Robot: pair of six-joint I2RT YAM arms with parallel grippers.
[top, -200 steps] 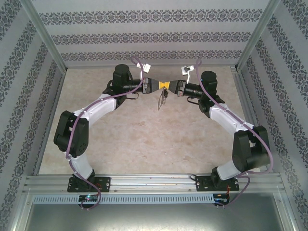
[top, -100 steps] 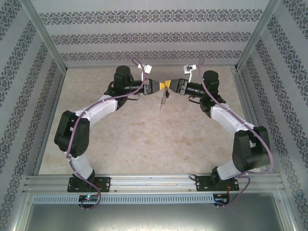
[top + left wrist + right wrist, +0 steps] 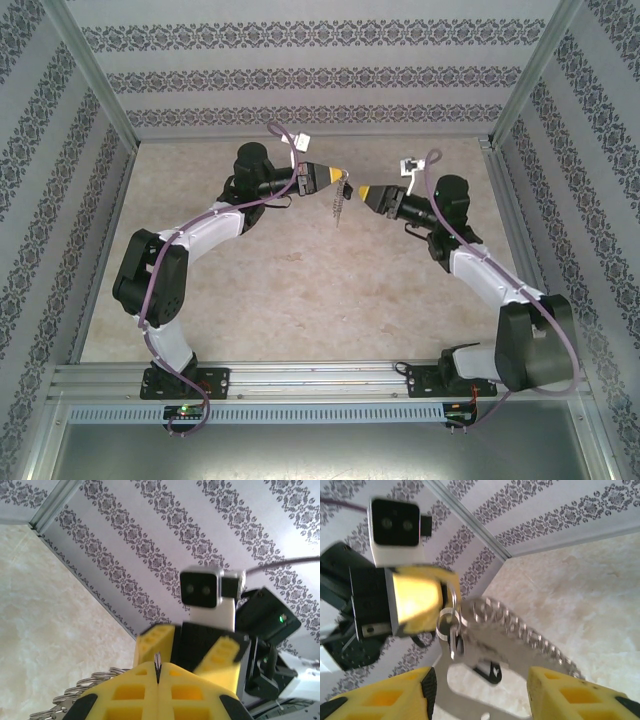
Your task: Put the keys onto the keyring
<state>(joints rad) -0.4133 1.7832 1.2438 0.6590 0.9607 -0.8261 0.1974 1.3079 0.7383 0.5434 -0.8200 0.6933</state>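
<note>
Keyring point(image 3: 340, 205) hangs lengthwise, seemingly vertical (left gripper point(image 3: 343, 176) pinching).

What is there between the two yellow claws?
In the top view, the keyring dangles from the tip of the shut left gripper; from there to the open right gripper the gap is bare.

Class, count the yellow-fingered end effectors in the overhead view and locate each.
2. The left end effector, shut on the dangling keyring, is centre-left; the right end effector, open, sits just right of it.
</note>
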